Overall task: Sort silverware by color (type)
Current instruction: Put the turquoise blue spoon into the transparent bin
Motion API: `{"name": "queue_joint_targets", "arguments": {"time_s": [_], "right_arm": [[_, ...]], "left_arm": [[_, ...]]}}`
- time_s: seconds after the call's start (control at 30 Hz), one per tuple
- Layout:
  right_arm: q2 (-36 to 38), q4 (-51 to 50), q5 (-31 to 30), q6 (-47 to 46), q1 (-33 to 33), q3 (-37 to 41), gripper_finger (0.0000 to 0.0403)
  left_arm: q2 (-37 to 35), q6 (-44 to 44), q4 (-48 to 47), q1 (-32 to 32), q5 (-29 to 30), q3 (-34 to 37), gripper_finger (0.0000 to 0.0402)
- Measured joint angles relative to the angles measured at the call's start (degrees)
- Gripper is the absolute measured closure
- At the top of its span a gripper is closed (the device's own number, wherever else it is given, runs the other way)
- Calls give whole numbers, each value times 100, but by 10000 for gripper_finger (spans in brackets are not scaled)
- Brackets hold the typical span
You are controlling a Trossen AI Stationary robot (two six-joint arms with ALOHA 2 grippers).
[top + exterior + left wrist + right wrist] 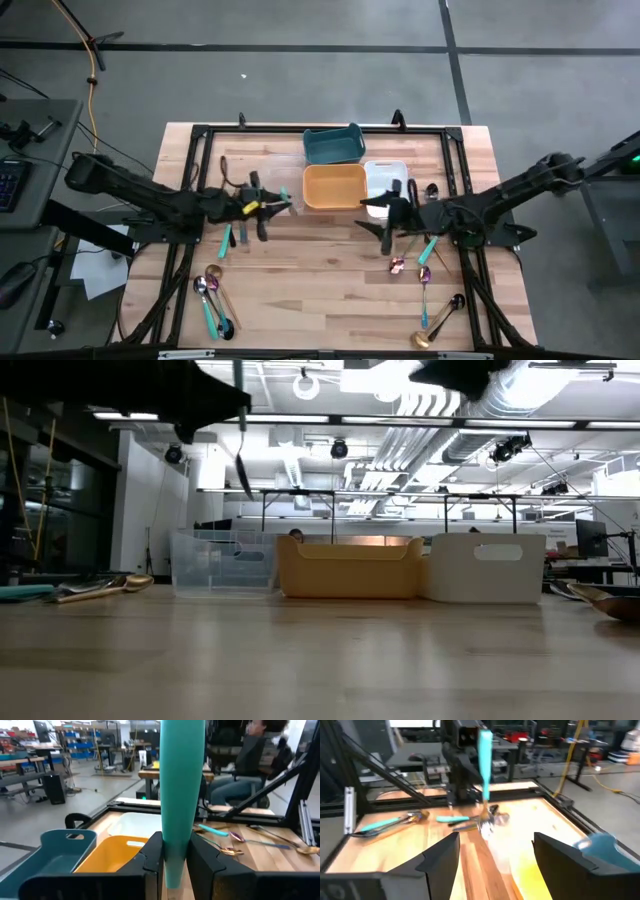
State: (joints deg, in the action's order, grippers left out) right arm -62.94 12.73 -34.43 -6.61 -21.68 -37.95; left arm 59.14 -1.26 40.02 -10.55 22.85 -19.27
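Teal-handled spoon (181,795) hangs upright, pinched in the left hand (175,862) beside the orange tray (334,187), ready for sorting; right hand (385,222) gapes empty.

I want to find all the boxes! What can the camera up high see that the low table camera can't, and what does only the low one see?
Only the high view shows the teal tray behind the others, and which arm is which: the left gripper shut on a teal-handled utensil, the right gripper open.

Only the low view shows the room's ceiling pipes.

Both show the clear tray, the orange tray and the white tray, side by side.
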Motion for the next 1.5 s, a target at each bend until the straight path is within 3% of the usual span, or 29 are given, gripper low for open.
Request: {"name": "queue_joint_targets", "arguments": {"time_s": [0.17, 0.3, 0.4, 0.47, 0.7, 0.83, 1.13, 1.5], "right_arm": [[160, 409, -713, -404, -263, 555, 155], [152, 577, -760, -664, -241, 675, 155], [145, 580, -759, -910, -140, 688, 155], [145, 581, -761, -1022, -51, 688, 155], [145, 476, -761, -1142, 233, 688, 155], [145, 206, -761, -1316, 259, 690, 155], [64, -907, -816, -2228, 259, 696, 155], [-10, -828, -981, -2317, 259, 696, 155]], "left_arm": [[-219, -3, 67, 6, -3, 140, 354], [-152, -240, 135, 110, 210, 142, 354], [-63, -709, -70, 535, 436, 88, 354], [-43, -1061, -674, 953, 289, -183, 354], [344, -1985, -4405, 2474, -692, -1782, 354], [746, -2257, -5440, 2897, -1304, -2346, 354], [1694, -2885, -5858, 3117, -2517, -2766, 354], [2408, -2901, -5968, 3117, -2682, -2786, 354]]}}
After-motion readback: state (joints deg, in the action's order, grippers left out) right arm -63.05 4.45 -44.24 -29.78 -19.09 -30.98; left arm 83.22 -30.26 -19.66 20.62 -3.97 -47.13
